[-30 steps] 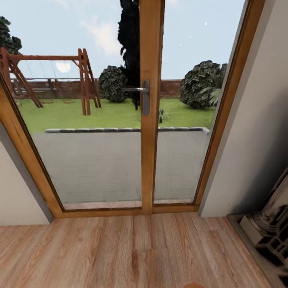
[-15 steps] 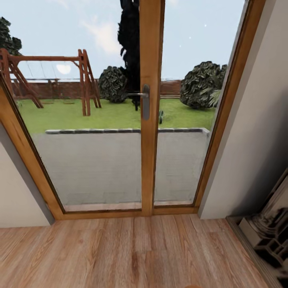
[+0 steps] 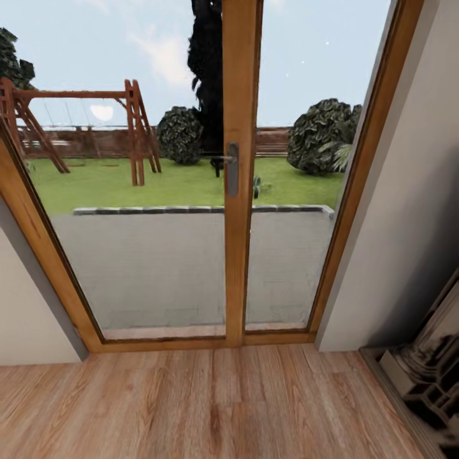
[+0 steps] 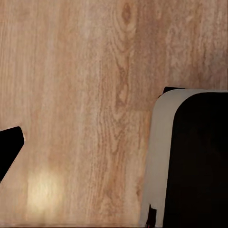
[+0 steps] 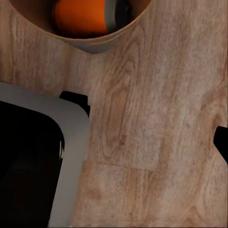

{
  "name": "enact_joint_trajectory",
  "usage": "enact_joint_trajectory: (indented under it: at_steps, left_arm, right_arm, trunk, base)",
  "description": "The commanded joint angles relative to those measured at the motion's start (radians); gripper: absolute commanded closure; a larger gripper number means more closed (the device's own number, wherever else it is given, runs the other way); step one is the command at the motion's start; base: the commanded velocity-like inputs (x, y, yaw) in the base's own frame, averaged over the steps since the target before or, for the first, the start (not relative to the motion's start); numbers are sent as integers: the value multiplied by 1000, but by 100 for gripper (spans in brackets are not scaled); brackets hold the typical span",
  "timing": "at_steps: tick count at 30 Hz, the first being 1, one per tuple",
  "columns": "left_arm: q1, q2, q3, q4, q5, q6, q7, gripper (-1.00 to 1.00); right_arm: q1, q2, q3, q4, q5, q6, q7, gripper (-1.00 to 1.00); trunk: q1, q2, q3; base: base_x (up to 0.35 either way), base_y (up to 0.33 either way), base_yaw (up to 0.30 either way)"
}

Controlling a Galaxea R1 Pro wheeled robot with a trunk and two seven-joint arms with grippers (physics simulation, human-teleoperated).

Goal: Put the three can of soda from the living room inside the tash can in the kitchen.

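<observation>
From the head camera, the wood-framed glass doors [image 3: 240, 172] stand straight ahead, their central post carrying a grey metal handle [image 3: 231, 167]. Through the panes lie a grey paved terrace [image 3: 146, 268], a green lawn [image 3: 166, 182], a wooden swing frame [image 3: 76, 131] and round dark bushes [image 3: 319, 134] under a pale blue sky. Plain light walls [image 3: 401, 191] flank the frame on both sides, and the warm plank floor [image 3: 210, 408] runs up to the threshold. At the lower right edge sits part of the ornate fireplace [image 3: 427, 382], grey and carved. In the left wrist view, the camera looks down on plank floor [image 4: 85, 95]; a dark body with a pale rounded border, part of the robot [image 4: 194, 161], fills one corner, and a small black tip [image 4: 9, 147] pokes in at the opposite edge. How far the left pincer is open cannot be told. In the right wrist view, the tash can [image 5: 102, 43] shows by its curved rim and coppery inside, with an orange can of soda [image 5: 80, 16] with a grey end lying inside it. Beside it, over the floor, is another dark, pale-edged robot part [image 5: 38, 161]. The right pincer's opening cannot be told either, nor whether it grips anything.
</observation>
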Motion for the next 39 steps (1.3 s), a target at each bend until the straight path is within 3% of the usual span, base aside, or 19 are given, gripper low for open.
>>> enact_joint_trajectory:
  at_steps: [1,7,11,16,25,29,39]
  left_arm:
    - [2,3,-1,0,0,0,0,-100]
    - [19,23,0,0,5,-3,1,-100]
    - [30,26,0,0,55,-5,1,-100]
    - [48,27,-1,0,80,-12,0,-100]
    - [78,22,-2,0,83,-98,0,-100]
    - [91,19,-3,1,83,-157,0,-100]
    - [116,16,-2,1,85,-225,0,-100]
  right_arm:
    - [2,0,-1,0,0,0,0,-100]
    - [46,7,-1,0,-1,-4,0,-100]
    - [81,14,-1,0,-1,-6,0,-100]
    - [123,23,-1,0,-2,-7,-4,-100]
    - [161,33,-1,0,-2,-64,-65,-100]
    - [170,34,-1,0,-2,-72,-69,-100]
    - [192,34,-2,0,-4,-149,-71,-100]
  trunk:
    - [-4,7,3]
    - [-27,49,22]
    - [-42,77,35]
    - [-61,112,50]
    - [-96,175,79]
    - [-111,203,91]
    - [-150,273,122]
  base:
    - [0,0,0]
    - [0,0,0]
    - [0,0,0]
    - [0,0,0]
    - [0,0,0]
    - [0,0,0]
    - [0,0,0]
